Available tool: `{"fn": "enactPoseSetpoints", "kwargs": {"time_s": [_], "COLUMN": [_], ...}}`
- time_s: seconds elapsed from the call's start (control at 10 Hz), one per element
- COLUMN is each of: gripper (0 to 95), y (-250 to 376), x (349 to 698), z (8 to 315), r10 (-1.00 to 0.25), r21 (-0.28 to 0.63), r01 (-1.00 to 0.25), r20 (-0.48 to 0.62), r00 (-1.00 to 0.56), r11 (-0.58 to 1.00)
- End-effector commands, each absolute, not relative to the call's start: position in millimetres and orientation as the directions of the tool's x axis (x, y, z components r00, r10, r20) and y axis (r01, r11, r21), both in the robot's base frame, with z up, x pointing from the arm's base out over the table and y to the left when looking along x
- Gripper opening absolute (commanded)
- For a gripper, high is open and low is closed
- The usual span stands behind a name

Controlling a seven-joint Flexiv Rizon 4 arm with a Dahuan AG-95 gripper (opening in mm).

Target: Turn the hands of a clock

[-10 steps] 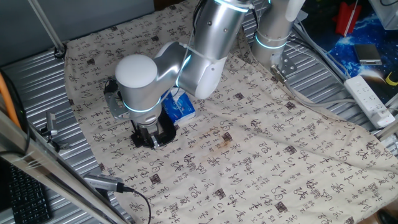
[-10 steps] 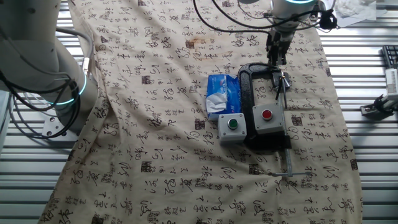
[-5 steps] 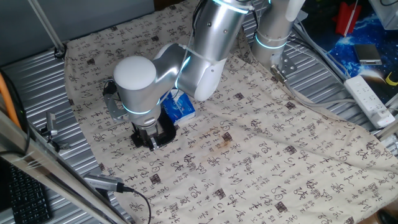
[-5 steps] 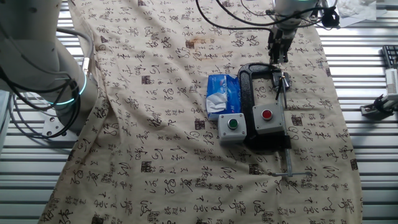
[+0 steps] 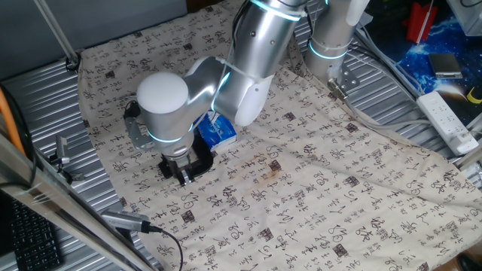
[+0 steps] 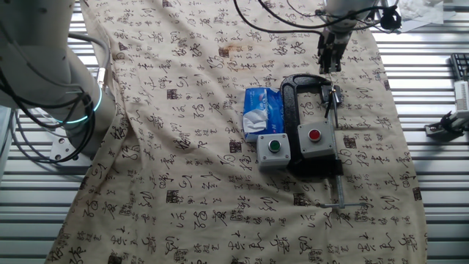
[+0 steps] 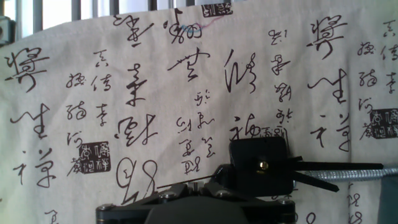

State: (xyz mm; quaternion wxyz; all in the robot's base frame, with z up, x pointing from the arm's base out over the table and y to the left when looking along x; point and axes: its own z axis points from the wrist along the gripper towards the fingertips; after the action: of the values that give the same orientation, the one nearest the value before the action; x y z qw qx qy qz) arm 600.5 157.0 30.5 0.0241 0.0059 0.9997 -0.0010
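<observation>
Clock [image 7: 260, 165] sits small and black in the mouth of a black clamp [image 6: 294, 110] lying on the worktop [image 6: 183, 183], likely so it stays put when its thin hands [image 7: 314, 179] get pushed. Robot arm [image 5: 248, 60] bends low, gripper [image 6: 330, 55] pointing down just beside the clock. The jaws are shut.

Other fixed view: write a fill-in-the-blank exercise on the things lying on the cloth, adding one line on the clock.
1. The grey box nearest the tissue box has a ____ button.
2. The second grey box, lying within the black C-clamp, has a ____ button.
3. The tissue box is coloured ____.
4. In the hand view, the clock has a black body of ____ outline.

Missing words: green; red; blue; square.
</observation>
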Motion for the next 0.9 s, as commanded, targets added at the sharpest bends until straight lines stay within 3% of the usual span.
{"fn": "enactPoseSetpoints", "kwargs": {"time_s": [0.1,0.9], "gripper": [0.0,0.0], "y": [158.3,165.6], "x": [601.8,611.0], "z": [29.2,24.8], "r10": [0.014,0.020], "r21": [-0.003,-0.005], "r01": [0.015,0.020], "r20": [-0.050,-0.052], "r00": [-0.999,-0.998], "r11": [1.000,1.000]}}
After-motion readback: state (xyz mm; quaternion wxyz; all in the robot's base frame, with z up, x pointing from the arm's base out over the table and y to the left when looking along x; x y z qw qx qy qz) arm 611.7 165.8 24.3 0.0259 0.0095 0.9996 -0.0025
